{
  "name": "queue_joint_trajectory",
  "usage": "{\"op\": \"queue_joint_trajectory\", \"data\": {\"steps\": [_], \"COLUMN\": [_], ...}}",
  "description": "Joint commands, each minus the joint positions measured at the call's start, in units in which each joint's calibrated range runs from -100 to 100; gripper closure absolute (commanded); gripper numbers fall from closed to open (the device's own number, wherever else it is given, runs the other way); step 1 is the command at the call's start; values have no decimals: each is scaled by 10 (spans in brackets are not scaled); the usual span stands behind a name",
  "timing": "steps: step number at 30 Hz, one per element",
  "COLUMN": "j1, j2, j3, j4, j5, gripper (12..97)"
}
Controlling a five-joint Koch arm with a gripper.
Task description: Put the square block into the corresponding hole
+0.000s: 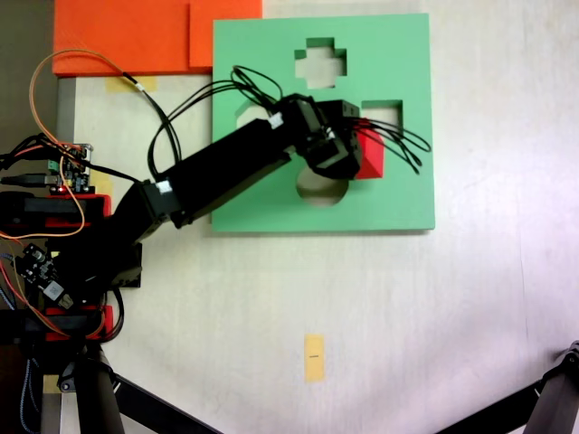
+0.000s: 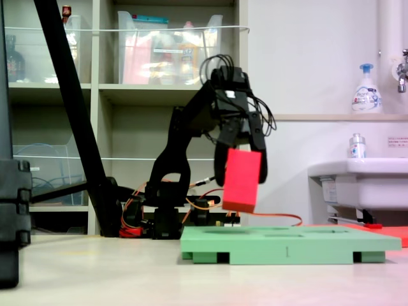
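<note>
My gripper (image 1: pixel 355 152) is shut on the red block (image 1: pixel 371 155) and holds it over the green foam board (image 1: pixel 398 194). From above, the block hangs just below the square hole (image 1: pixel 385 112), between it and the round cutout (image 1: pixel 322 190). From the side, the gripper (image 2: pixel 242 171) clamps the block (image 2: pixel 242 185) from both sides. The block is slightly tilted and its lower end is a little above the board (image 2: pixel 290 245). The arm covers the left edge of the square hole.
A cross-shaped cutout (image 1: pixel 319 61) lies at the board's far side. Orange foam sheets (image 1: pixel 136 36) lie at top left, the yellow paper strip (image 1: pixel 313 357) on the bare table, and tripod legs (image 1: pixel 136 398) at the bottom corners. A sink (image 2: pixel 357 178) stands behind the board.
</note>
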Motion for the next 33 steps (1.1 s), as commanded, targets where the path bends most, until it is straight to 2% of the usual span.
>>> {"op": "queue_joint_trajectory", "data": {"steps": [1, 14, 33], "j1": [12, 28, 33], "j2": [0, 56, 95], "j3": [37, 57, 59], "j4": [45, 159, 177], "j5": [11, 36, 38], "gripper": [841, 841, 828]}}
